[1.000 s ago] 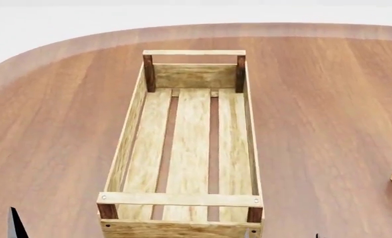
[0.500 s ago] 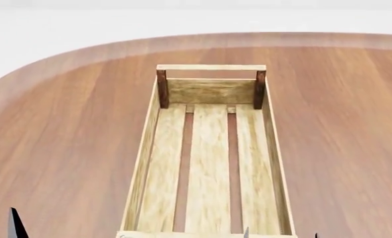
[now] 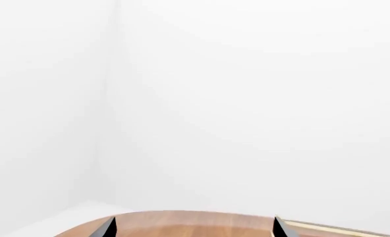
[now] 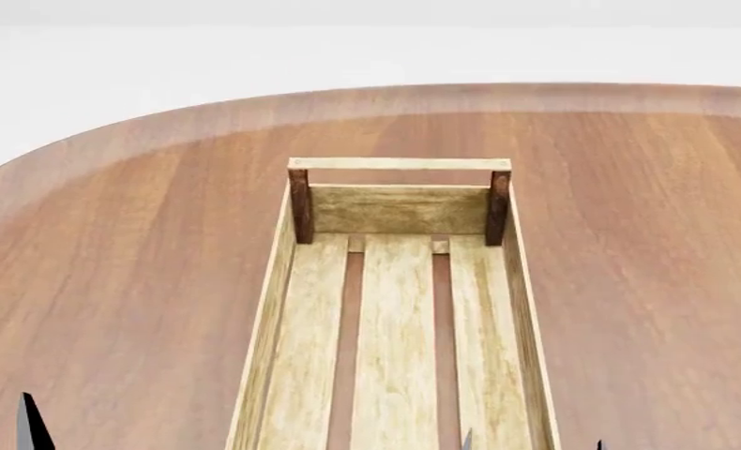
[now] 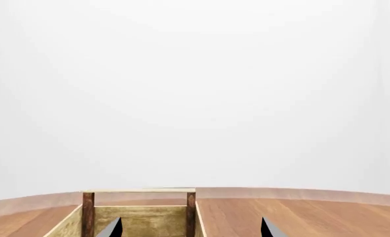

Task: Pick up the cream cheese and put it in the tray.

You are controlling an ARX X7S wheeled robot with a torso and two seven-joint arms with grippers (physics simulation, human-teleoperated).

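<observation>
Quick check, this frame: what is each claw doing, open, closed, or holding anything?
Left claw: open, tips spread apart, nothing between them.
Right claw: open, nothing held; the tray lies ahead of it.

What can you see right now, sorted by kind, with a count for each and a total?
Trays: 1, the tray, nothing in the part that shows
Tables: 1, the table
Grippers: 2, the left gripper and the right gripper, only fingertips showing, spread apart
Cream cheese: 0 in view
Total: 4
</observation>
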